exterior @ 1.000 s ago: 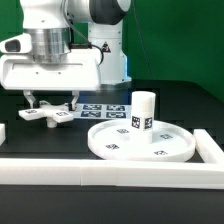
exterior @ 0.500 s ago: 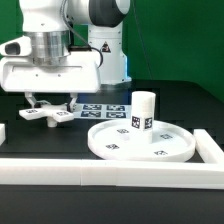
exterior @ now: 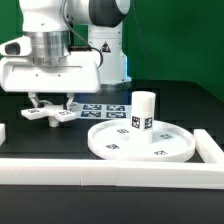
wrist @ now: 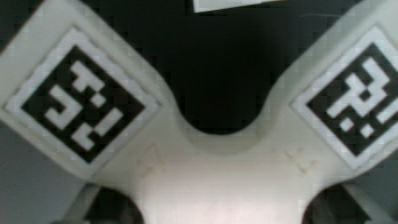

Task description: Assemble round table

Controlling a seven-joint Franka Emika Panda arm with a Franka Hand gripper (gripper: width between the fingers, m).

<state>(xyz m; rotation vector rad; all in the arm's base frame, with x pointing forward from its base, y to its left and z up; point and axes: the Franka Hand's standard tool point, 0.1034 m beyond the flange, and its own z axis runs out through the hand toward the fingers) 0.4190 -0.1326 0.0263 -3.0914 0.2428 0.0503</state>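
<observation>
the rimmed disc (exterior: 165,152) holds the cylinder (exterior: 143,110), standing upright (long axis vertical) at its middle. the white, tagged cross-shaped piece (exterior: 47,115) lies flat at the exterior view's left, under my gripper (exterior: 51,103). the jaws flank it, but i can't tell if they grip.

Lighting bright and even; exterior view sharp.
Wrist view out of focus: tags (wrist: 80,95) soft-edged, white plastic washed out.

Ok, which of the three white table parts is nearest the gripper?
The cross-shaped piece, directly beneath the gripper at the exterior view's left. The cylinder stands upright on the round disc, off to the right.
</observation>
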